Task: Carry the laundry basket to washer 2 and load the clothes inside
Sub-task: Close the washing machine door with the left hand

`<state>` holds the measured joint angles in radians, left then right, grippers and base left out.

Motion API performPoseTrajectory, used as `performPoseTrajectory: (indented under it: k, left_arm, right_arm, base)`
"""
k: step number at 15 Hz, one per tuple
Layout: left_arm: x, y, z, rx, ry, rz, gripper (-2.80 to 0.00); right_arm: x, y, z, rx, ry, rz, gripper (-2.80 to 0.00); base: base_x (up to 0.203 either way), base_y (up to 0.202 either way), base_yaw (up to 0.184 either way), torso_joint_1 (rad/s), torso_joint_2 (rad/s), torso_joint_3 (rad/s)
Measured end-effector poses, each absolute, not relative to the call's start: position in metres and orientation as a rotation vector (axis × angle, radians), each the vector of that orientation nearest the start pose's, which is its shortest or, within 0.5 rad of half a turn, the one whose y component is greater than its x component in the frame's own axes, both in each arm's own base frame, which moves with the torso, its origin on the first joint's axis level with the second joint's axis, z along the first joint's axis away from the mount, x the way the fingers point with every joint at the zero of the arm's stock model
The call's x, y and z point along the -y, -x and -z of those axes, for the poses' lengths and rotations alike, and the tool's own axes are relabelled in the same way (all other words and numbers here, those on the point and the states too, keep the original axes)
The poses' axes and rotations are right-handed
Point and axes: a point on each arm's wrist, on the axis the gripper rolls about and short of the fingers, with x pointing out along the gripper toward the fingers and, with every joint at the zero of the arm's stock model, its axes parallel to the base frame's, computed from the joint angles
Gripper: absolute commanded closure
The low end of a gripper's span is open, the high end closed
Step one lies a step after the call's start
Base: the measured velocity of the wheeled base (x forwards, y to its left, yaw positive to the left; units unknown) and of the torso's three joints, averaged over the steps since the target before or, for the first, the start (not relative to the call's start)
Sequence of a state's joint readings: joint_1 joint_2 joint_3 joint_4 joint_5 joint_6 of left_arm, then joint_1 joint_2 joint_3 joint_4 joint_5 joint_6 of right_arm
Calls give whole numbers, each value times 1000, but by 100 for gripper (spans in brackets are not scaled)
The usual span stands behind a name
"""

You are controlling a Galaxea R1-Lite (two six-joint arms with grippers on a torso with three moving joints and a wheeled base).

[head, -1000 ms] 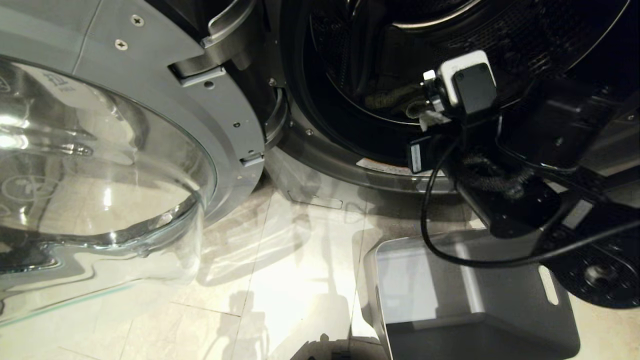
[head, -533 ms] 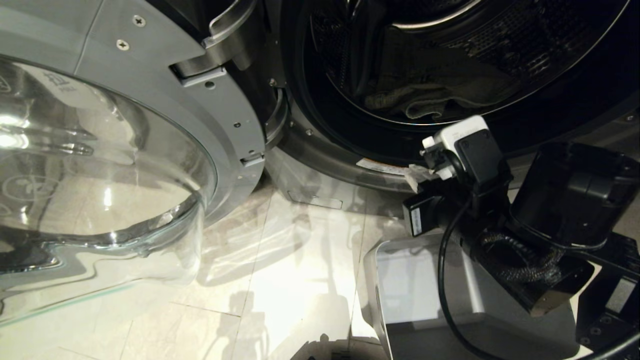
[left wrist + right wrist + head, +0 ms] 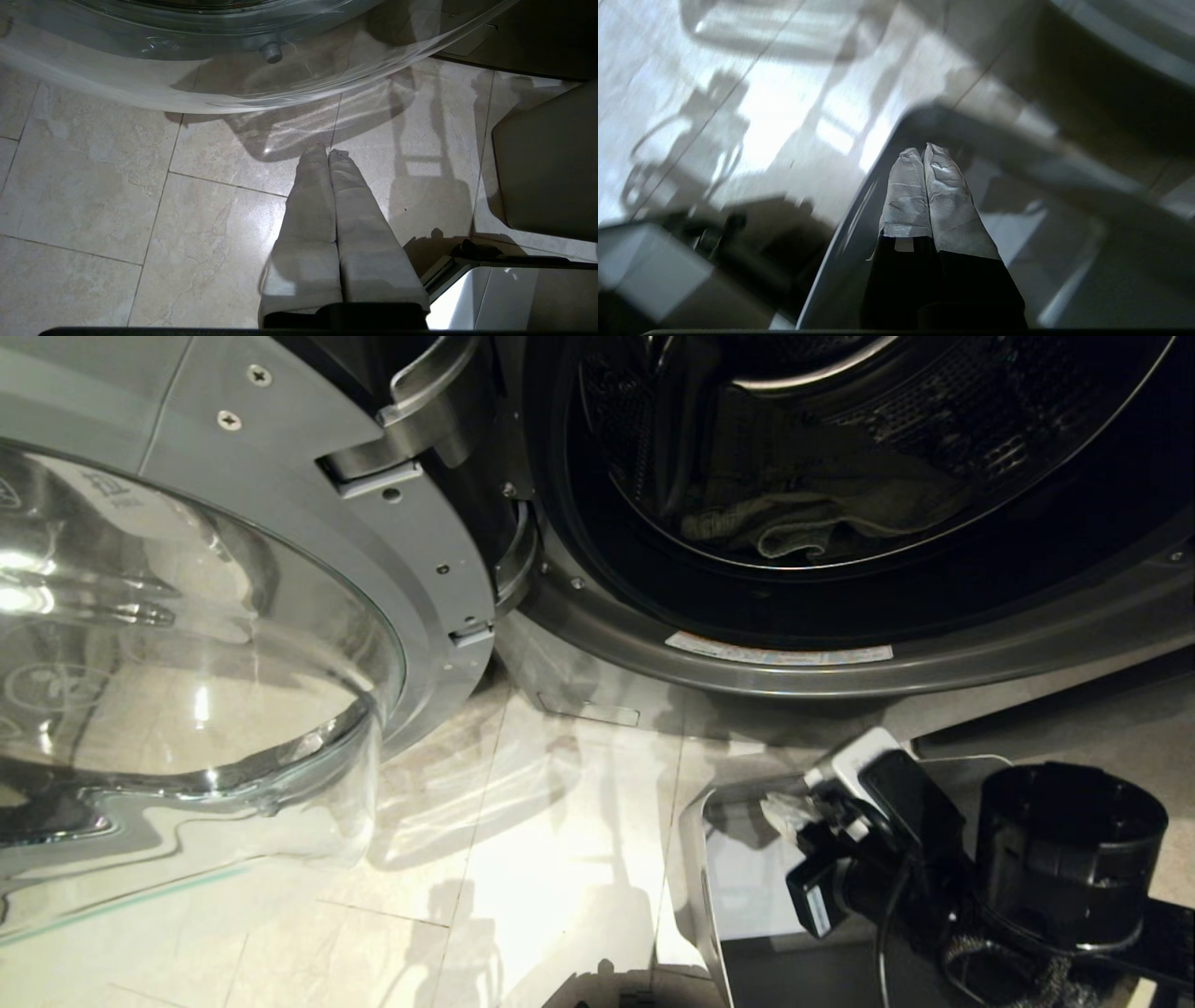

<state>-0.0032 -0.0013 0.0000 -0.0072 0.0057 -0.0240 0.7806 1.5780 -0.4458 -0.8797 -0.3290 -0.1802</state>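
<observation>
Grey-green fabric: the clothes [image 3: 794,527] lie bunched in the bottom of the drum, behind the dark rubber seal, touched by neither gripper.
Washer 2: the dark grey front-load washer [image 3: 653,663] fills the top of the head view; its round opening stands uncovered, with a white sticker on the lower lip of the opening. No number label is in view.
Washer door: the chrome-ringed glass door [image 3: 196,644] is swung fully open to the left; the left wrist view shows its clear bowl [image 3: 224,70] hanging above the floor.
Laundry basket: the grey plastic laundry basket [image 3: 695,859] sits on the floor just in front of the washer, below the opening and toward the right. As much of its inside as shows holds no fabric; the arm covers the rest. In the left wrist view, one grey wall [image 3: 546,168] is near the edge.
Right gripper: the right gripper [image 3: 784,812] is over the far-left part of the basket, below the washer opening. Its cloth-wrapped fingers [image 3: 943,186] are pressed together with nothing between them.
Left gripper: the left gripper [image 3: 327,151] hangs above bare floor between the door and the basket, its padded fingers [image 3: 308,200] closed flat against each other, holding nothing.
Floor: glossy beige stone tile floor [image 3: 523,859] with thin grout lines and bright reflections.
</observation>
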Motion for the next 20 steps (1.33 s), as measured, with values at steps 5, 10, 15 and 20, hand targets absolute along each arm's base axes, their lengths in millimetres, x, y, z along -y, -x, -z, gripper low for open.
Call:
performPoseTrajectory:
  k: [5,10,15,20]
  left_arm:
    - [0,23,-76,9,24,-2,0]
    - [0,23,-76,9,24,-2,0]
    - [0,23,-76,9,24,-2,0]
    - [0,23,-76,8,24,-2,0]
  right_arm:
    - [-127,-148,-106,-455,123,-423,0]
    - [-76,-161,-114,-424,127,-328,0]
    - [-18,-126,-152,-217,165,-247,0]
    - [0,-61,-143,-61,193,-59,0]
  base:
    - [0,0,0,0,0,0]
    - [0,0,0,0,0,0]
    - [0,0,0,0,0,0]
    - [0,0,0,0,0,0]
